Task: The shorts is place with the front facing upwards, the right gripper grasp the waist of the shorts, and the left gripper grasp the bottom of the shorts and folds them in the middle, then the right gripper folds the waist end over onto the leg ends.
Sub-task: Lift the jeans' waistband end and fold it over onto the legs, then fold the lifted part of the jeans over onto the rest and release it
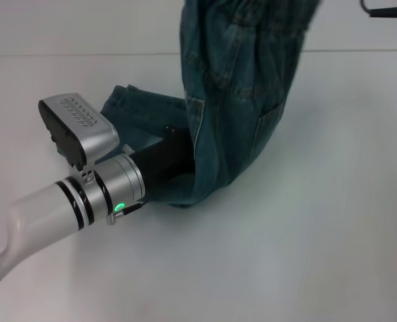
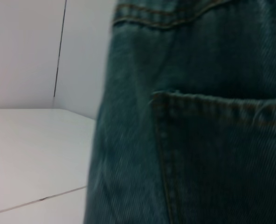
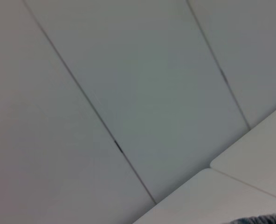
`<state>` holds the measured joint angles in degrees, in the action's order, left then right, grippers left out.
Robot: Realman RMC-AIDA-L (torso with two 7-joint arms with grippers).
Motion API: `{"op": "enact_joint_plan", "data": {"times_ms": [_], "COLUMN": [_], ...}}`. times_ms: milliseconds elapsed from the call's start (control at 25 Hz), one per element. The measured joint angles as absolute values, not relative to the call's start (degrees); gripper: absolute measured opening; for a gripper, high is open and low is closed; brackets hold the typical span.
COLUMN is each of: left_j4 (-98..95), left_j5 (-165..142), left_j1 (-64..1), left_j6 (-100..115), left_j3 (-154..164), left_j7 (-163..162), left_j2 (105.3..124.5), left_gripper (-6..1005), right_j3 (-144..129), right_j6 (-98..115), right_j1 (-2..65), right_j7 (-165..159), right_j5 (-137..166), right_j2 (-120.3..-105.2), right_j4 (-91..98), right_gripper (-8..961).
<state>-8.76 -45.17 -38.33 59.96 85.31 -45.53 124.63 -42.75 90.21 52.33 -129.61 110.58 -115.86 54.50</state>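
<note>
While the shorts (image 1: 235,100) hang from above, waist end out of view at the top, their lower end curls onto the white counter (image 1: 306,255). Left gripper (image 1: 159,161) sits low at that end, its fingers hidden under denim: cannot tell whether they hold it. Right gripper not in view; its wrist view shows only wall panels, a counter corner and a bit of denim.

Judgement: the waist-over fold is in hand. To do it well, keep the leg end pinned flat and lower the raised end slowly, edges aligned. Long axis runs near vertical, bending toward the left gripper at the counter.
</note>
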Motion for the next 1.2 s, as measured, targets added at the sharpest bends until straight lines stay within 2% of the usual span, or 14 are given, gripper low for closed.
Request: {"op": "enact_joint_plan", "data": {"times_ms": [440,760,1000,1200], "left_j4": [-8.8,-10.5,-10.6,-11.1], "left_j5": [-45.2,-45.2,-45.2,-45.7], "left_j1": [-37.6,-32.6,-30.5,-28.0], "left_j6": [64.3,64.1,63.9,64.1], "left_j3": [86.8,82.7,79.7,74.1], "left_j7": [-45.6,-45.2,-45.2,-43.6], "left_j2": [124.63,124.63,124.63,124.63], "left_gripper": [0,0,0,1], "right_j3": [-49.2,-50.3,-50.4,-50.3], "right_j6": [84.3,80.7,80.1,80.0], "right_j1": [56.0,56.2,56.2,55.8], "right_j7": [-129.1,-127.3,-125.8,-125.3], "right_j5": [110.6,110.2,110.2,110.2], "right_j2": [-116.94,-117.39,-118.49,-118.6], "right_j4": [49.0,46.0,45.4,45.4], "right_gripper": [57,57,57,58]}}
